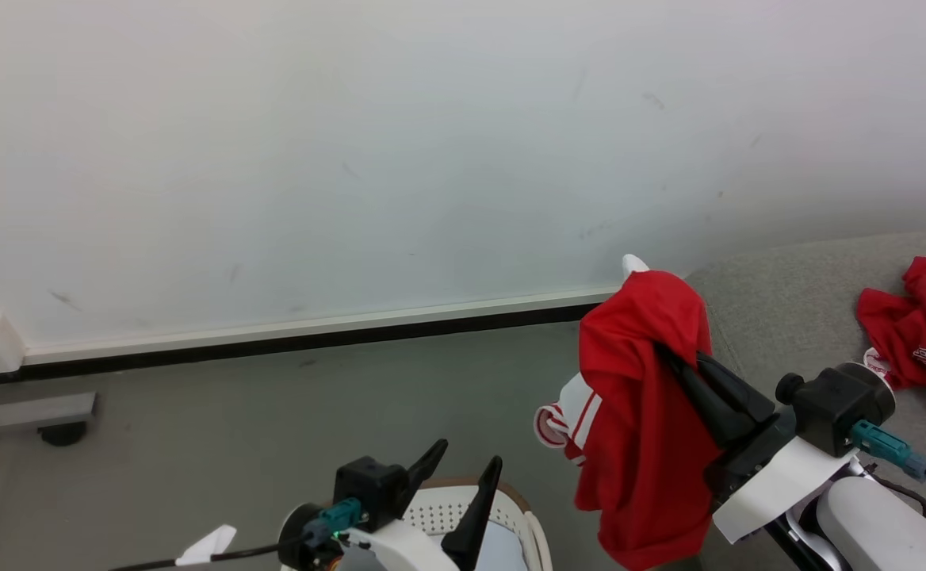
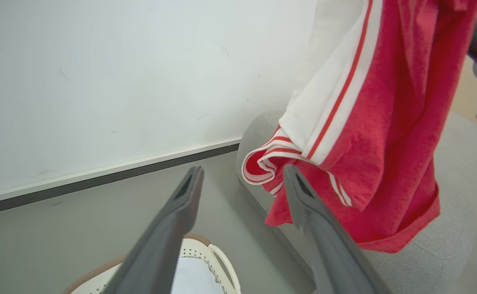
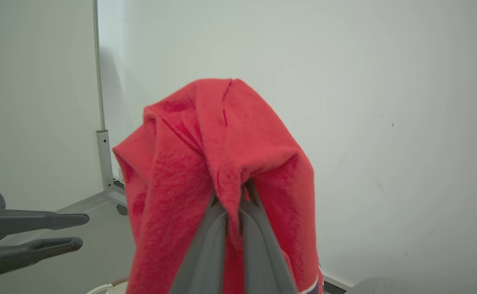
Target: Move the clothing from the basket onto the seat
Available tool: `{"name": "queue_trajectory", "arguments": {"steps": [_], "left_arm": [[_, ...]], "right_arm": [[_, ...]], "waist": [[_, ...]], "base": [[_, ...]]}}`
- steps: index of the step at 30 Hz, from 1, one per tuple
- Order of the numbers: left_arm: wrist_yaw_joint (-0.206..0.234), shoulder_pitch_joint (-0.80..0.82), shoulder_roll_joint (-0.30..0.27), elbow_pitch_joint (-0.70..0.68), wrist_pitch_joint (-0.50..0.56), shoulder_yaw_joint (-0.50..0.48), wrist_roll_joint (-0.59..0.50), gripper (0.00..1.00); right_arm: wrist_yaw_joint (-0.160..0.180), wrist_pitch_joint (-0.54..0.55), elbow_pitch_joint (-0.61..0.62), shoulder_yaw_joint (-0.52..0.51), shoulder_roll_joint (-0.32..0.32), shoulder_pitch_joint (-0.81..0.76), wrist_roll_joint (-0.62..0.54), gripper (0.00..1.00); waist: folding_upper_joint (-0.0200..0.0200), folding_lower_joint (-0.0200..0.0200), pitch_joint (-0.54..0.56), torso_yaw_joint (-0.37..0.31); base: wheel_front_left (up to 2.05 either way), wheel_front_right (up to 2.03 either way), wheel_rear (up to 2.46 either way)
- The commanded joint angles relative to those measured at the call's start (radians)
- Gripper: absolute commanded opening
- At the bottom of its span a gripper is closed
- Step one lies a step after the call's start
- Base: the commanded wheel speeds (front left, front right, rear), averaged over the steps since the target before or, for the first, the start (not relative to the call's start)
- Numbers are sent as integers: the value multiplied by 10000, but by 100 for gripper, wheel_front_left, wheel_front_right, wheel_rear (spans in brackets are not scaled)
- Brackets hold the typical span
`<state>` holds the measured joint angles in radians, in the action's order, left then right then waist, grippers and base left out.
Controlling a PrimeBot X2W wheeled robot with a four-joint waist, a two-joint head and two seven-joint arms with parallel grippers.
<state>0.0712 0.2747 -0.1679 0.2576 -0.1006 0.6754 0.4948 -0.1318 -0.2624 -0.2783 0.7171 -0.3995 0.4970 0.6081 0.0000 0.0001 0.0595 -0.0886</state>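
A red jersey (image 1: 637, 412) with white striped trim hangs in the air, draped over my right gripper (image 1: 667, 350), which is shut on a fold of it (image 3: 233, 196). It hangs beside the rounded end of the grey seat (image 1: 788, 317). Another red piece of clothing (image 1: 919, 325) lies crumpled on the seat. My left gripper (image 1: 467, 454) stands open and holds nothing, above the white basket (image 1: 528, 519). In the left wrist view its fingers (image 2: 189, 192) frame the basket rim (image 2: 218, 253), with the hanging jersey (image 2: 385, 122) off to the right.
A white wall with a dark baseboard (image 1: 312, 341) runs behind grey floor. A wheeled metal stand base (image 1: 43, 412) sits at the far left. A pale sheet (image 2: 193, 277) lies inside the basket. A metal post (image 3: 103, 163) stands against the wall.
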Motion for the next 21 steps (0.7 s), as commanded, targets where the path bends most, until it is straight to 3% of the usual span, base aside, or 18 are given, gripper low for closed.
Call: {"name": "queue_trajectory", "arguments": {"steps": [1,9,21], "left_arm": [[5,-63,5,40,-123,-7,-58,100],[-63,153,223,237,-323,94,3,100],[-231,344,469,318,-553,335,67,100]], "right_arm": [[22,-34,47,-50,-46,-103,-79,0],[22,-34,168,-351,-288,-219,-179,0],[22,-35,576,-669,-670,-280,-288,0]], "waist": [[0,-1,-2,-22],[0,-1,-74,-392],[0,-1,-541,-1708]], "base": [[0,0,0],[0,0,0],[0,0,0]]}}
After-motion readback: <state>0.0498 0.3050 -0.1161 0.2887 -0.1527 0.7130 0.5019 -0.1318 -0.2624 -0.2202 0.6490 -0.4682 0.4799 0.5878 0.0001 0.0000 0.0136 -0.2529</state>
